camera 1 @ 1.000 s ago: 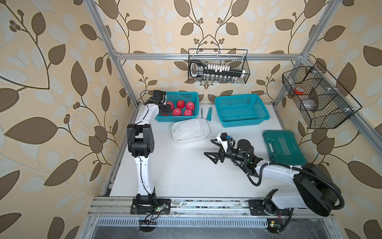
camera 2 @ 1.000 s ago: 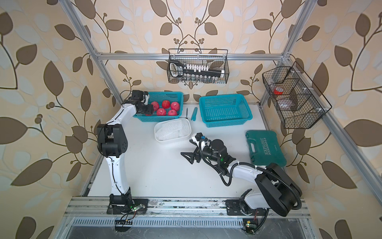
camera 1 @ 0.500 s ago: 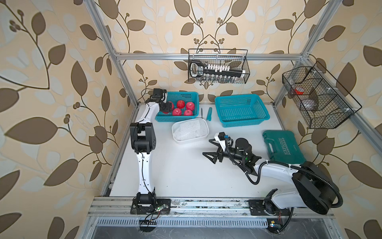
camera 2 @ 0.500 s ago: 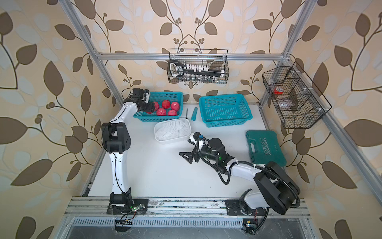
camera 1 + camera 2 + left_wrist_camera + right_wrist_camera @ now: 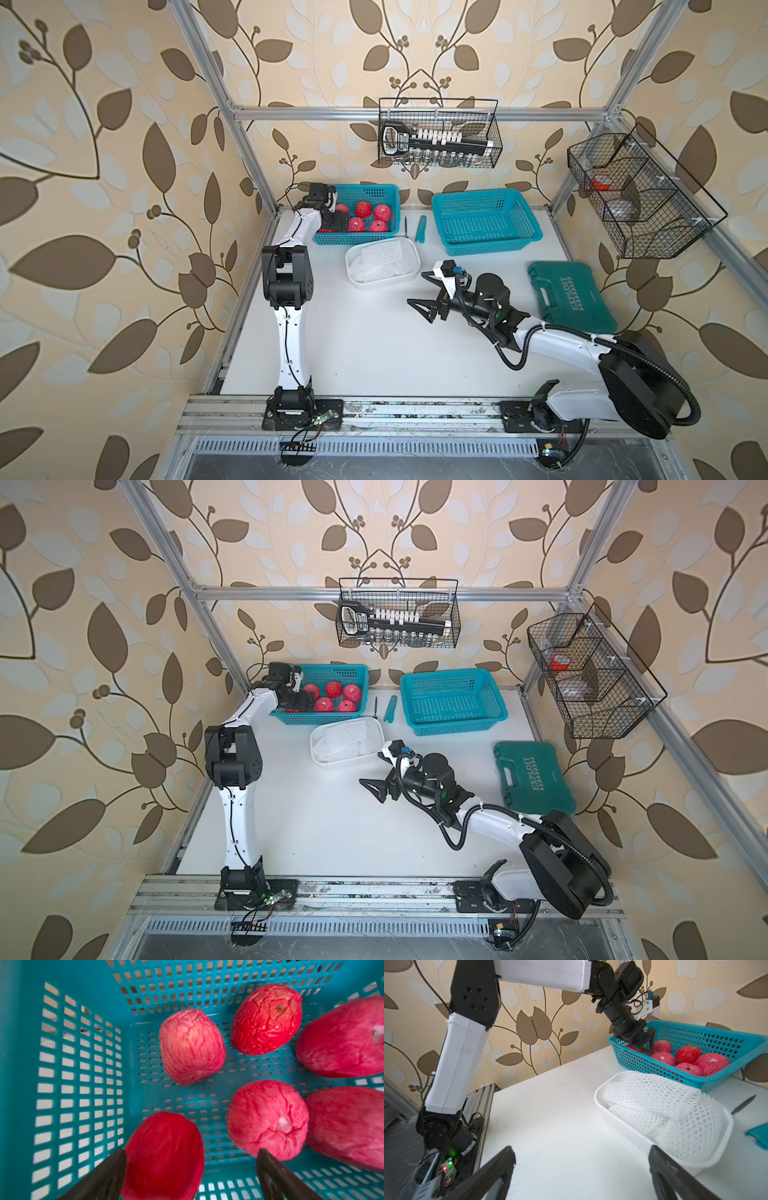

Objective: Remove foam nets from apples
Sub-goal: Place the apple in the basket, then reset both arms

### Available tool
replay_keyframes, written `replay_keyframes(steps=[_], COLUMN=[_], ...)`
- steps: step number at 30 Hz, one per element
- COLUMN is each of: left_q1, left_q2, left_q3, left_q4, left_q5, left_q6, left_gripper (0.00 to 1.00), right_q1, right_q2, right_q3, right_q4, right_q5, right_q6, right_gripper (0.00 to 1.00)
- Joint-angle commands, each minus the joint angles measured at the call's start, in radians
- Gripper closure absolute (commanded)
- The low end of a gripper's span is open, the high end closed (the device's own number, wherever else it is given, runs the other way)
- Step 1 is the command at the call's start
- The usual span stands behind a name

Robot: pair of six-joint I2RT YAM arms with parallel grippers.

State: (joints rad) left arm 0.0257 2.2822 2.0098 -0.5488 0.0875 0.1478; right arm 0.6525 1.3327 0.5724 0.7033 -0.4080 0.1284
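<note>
Left gripper [image 5: 191, 1153] has spread its jaws since a second ago, and its arm has shifted a little at the near-left corner of the teal basket [image 5: 365, 194]. A dark red apple [image 5: 164, 1155] now lies between the jaws on the basket floor, against one finger [image 5: 116, 1164] and clear of the other: released, not gripped. Five more apples [image 5: 192, 1047] lie just beyond it in the same basket, six in all. Every one shows bare skin, with no mesh on any of them. Foam nets [image 5: 664, 1105] are heaped in the white tub [image 5: 382, 284], which stands on the desk [image 5: 374, 353] just in front of the basket, close to its front wall. Right gripper [image 5: 581, 1152] has drifted slightly nearer the tub and hangs over bare desk well in front of the basket, jaws wide and holding nothing. Reading of the change: the last stripped apple has been set down with the rest. No netted fruit shows in any view, so the job looks as good as finished. What is left is likely only lifting the left arm out of the basket without knocking the apples.
</note>
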Motion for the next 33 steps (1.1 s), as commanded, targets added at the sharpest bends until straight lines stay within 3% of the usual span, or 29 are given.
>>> replay_keyframes(steps=[1, 7, 11, 15, 18, 20, 24, 26, 29, 33], left_q1=[-0.002, -0.004, -0.015, -0.096, -0.19, -0.27, -0.296, -0.296, -0.294, -0.29], left_q2=[-0.206, -0.538, -0.804, -1.041, -1.139, -1.171, -1.184, -1.178, -1.133, -0.999], left_q3=[-0.092, -0.468, -0.83, -1.186, -1.362, -1.434, -1.517, -1.544, -1.621, -1.637], left_q4=[0.056, 0.309, 0.552, 0.722, 0.779, 0.797, 0.795, 0.798, 0.96, 1.122], left_q5=[0.061, 0.116, 0.053, -0.193, -0.383, -0.55, -0.636, -0.681, -0.683, -0.63], left_q6=[-0.036, -0.132, -0.268, -0.313, -0.29, -0.28, -0.244, -0.231, -0.174, -0.096], left_gripper=[0.01, 0.01, 0.01, 0.01, 0.01, 0.01, 0.01, 0.01, 0.01, 0.01], right_q1=[0.0, -0.018, -0.071, -0.125, -0.159, -0.162, -0.186, -0.191, -0.233, -0.342], right_q2=[-0.04, -0.079, -0.095, -0.137, -0.171, -0.184, -0.237, -0.264, -0.291, -0.237], right_q3=[0.038, 0.064, 0.05, 0.016, -0.069, -0.119, -0.119, -0.15, -0.234, -0.283], right_q4=[-0.006, 0.035, 0.09, 0.086, 0.156, 0.199, 0.012, 0.003, 0.051, 0.06], right_q5=[0.093, 0.296, 0.402, 0.6, 0.736, 0.895, 0.912, 0.957, 0.975, 0.968], right_q6=[-0.038, -0.116, -0.143, -0.124, -0.162, -0.174, -0.199, -0.2, -0.182, -0.052], right_gripper=[0.0, 0.0, 0.0, 0.0, 0.0, 0.0, 0.0, 0.0, 0.0, 0.0])
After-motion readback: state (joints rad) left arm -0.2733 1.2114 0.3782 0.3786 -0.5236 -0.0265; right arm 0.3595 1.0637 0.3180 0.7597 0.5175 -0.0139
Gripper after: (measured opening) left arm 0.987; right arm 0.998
